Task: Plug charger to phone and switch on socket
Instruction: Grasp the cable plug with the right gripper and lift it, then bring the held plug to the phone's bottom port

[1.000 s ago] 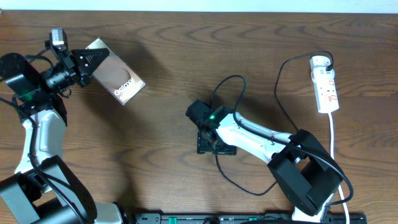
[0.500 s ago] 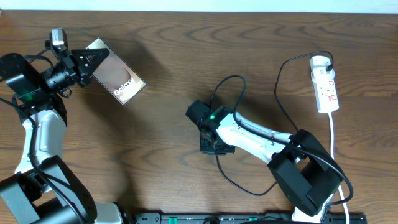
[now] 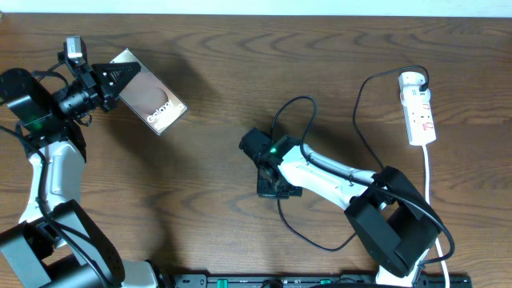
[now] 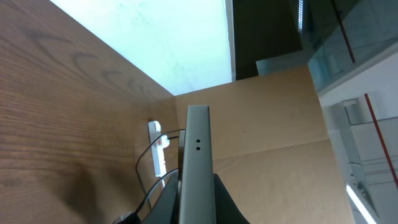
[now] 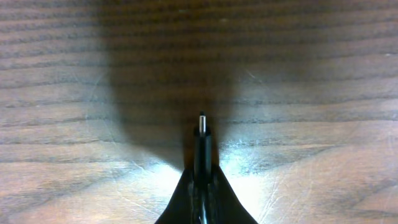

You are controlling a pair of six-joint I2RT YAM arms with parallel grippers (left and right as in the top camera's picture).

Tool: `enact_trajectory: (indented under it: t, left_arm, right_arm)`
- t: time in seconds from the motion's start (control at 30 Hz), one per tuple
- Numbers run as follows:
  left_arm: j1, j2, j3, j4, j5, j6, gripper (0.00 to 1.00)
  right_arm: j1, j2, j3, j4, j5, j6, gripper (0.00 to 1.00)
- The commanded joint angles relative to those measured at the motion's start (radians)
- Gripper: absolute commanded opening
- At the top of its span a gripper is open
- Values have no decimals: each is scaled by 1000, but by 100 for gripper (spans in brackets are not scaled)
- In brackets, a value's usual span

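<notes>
My left gripper (image 3: 112, 84) is shut on one end of the phone (image 3: 152, 102) and holds it above the table at the upper left, its white lettering at the free end. In the left wrist view the phone's grey edge (image 4: 198, 149) stands between the fingers of my left gripper (image 4: 196, 186). Near the table's middle, my right gripper (image 3: 270, 186) is shut on the charger's small plug (image 5: 202, 132), which pokes out past the closed tips of my right gripper (image 5: 202, 171) just above the wood. The charger's black cable (image 3: 292, 104) loops away toward the white socket (image 3: 419, 108) at the far right.
The socket's white cord (image 3: 428, 184) runs down the right side. A black rail (image 3: 320, 280) lines the table's front edge. In the left wrist view the socket (image 4: 158, 155) lies far off, with a brown cardboard wall (image 4: 267, 118) behind it.
My right gripper has closed from wide open onto the charger's plug. The left arm and the phone have not moved.
</notes>
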Motion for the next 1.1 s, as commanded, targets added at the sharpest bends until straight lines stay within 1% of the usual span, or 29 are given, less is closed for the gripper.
enact_trajectory:
  t: [0.0, 0.1, 0.2, 0.3, 0.37, 0.43, 0.53, 0.67, 0.73, 0.83, 1.07]
  left_arm:
    - [3, -18, 9, 11, 27, 19, 7]
    - [3, -18, 9, 11, 28, 21, 7]
    - [3, -18, 9, 11, 32, 23, 7]
    - [3, -18, 9, 11, 37, 36, 7]
    - [3, -18, 9, 11, 37, 37, 7]
    - [3, -18, 9, 11, 37, 44, 7]
    - [3, -18, 9, 11, 37, 51, 7]
    - [2, -18, 9, 11, 37, 56, 7]
    - [2, -18, 9, 11, 37, 77, 7]
    - [-3, -18, 9, 11, 38, 89, 8]
    - [-55, -18, 9, 12, 37, 100, 7]
  right_arm:
    - [-49, 21, 62, -23, 6, -58, 1]
    - [-118, 12, 166, -87, -31, -136, 1]
    - [-195, 11, 299, -146, -176, -288, 1]
    - [-267, 11, 416, -172, -444, -495, 1]
    - [-311, 11, 479, -190, -694, -676, 1]
    - [-349, 11, 515, -224, -912, -862, 1]
    - [-395, 11, 526, -311, -1144, -1122, 1]
    - [-406, 12, 512, -402, -1193, -1294, 1]
    - [-398, 12, 498, -430, -1245, -1380, 1]
    - [-370, 12, 458, -420, -1298, -1436, 1]
    - [-294, 12, 330, -293, -1379, -1431, 1]
